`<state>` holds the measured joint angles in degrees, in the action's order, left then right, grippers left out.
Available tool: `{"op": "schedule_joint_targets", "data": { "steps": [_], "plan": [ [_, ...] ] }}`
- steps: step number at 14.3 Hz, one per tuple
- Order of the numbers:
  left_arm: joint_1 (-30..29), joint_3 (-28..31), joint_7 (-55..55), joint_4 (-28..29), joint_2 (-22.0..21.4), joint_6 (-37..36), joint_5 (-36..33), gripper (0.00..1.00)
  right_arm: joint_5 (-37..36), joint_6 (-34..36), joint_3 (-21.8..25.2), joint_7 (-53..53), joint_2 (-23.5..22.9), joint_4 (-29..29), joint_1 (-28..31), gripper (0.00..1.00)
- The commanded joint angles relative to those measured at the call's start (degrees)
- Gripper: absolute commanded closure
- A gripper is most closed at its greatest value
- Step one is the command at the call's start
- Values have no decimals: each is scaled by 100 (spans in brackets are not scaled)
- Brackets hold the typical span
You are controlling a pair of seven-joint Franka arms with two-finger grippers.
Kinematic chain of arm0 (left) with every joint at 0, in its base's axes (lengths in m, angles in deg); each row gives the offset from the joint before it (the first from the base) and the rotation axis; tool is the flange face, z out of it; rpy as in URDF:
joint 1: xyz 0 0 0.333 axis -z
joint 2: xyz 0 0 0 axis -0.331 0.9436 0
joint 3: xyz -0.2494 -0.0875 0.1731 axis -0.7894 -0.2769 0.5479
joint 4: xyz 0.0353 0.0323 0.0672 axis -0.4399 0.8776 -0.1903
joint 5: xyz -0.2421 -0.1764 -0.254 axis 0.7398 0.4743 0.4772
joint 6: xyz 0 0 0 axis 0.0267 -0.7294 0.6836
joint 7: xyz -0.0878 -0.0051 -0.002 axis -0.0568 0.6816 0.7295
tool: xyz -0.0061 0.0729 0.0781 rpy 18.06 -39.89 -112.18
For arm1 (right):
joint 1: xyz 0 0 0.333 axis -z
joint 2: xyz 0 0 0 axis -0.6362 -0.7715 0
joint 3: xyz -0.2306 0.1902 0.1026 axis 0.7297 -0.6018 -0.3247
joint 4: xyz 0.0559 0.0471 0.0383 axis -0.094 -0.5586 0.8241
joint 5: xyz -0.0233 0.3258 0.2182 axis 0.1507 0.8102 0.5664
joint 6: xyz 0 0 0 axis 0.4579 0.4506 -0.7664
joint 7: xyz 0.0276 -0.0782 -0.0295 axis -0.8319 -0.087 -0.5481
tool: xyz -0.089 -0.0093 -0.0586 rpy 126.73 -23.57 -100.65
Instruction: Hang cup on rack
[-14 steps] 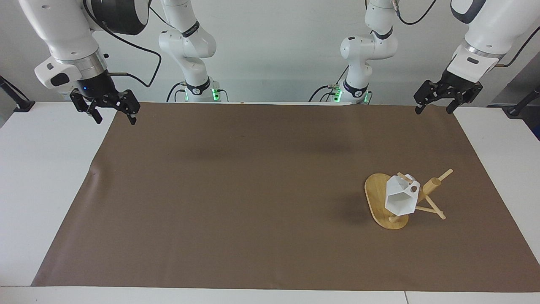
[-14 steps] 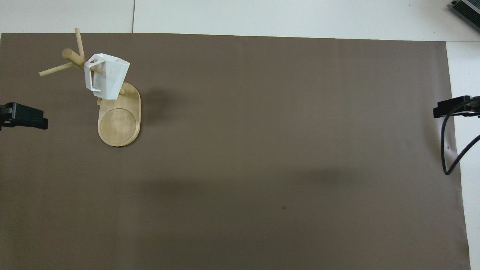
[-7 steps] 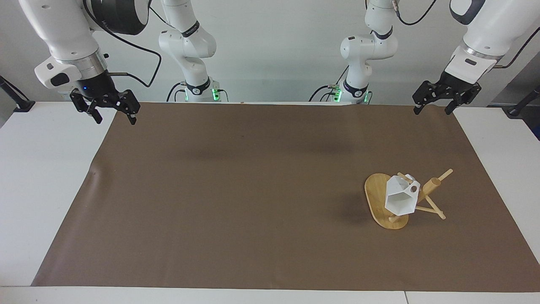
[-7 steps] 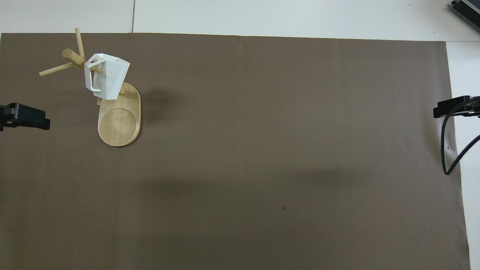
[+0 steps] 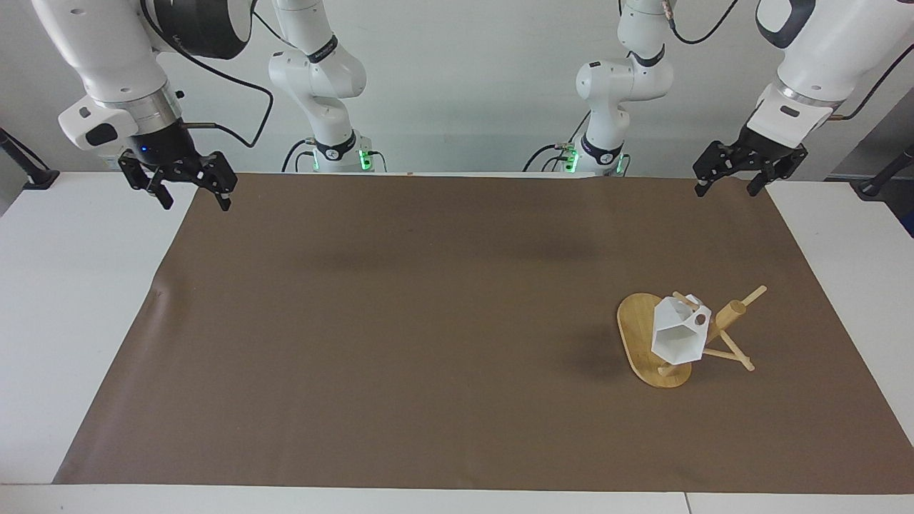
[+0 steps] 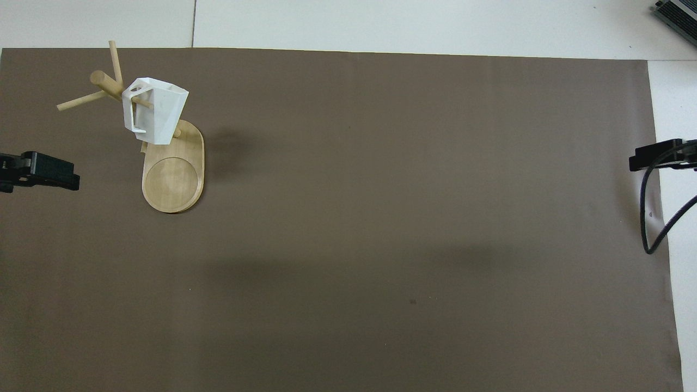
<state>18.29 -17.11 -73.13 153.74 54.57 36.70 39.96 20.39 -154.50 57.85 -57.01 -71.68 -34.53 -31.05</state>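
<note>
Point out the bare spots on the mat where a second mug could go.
Nearly all of the brown mat is bare: the whole stretch from the rack toward the right arm's end, and the strip between rack and robots. It is crowded only at the rack, where the cup hangs. The left gripper and right gripper wait over the mat's corners.

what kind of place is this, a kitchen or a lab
Most likely a robotics lab, not a kitchen: four white robot arms stand at a plain white table covered by a brown mat, with only a bamboo rack holding a white cup.
</note>
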Motion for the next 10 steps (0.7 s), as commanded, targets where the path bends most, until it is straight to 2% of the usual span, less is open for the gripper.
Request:
{"op": "schedule_joint_targets", "data": {
  "steps": [1,10],
  "plan": [
    [86,53,-59,181,-122,134,27,0,-45,-27,-14,52,46,-77,7,0],
    [104,62,-15,252,-166,81,18,0,-37,-27,-23,52,46,-68,7,0]
  ]
}}
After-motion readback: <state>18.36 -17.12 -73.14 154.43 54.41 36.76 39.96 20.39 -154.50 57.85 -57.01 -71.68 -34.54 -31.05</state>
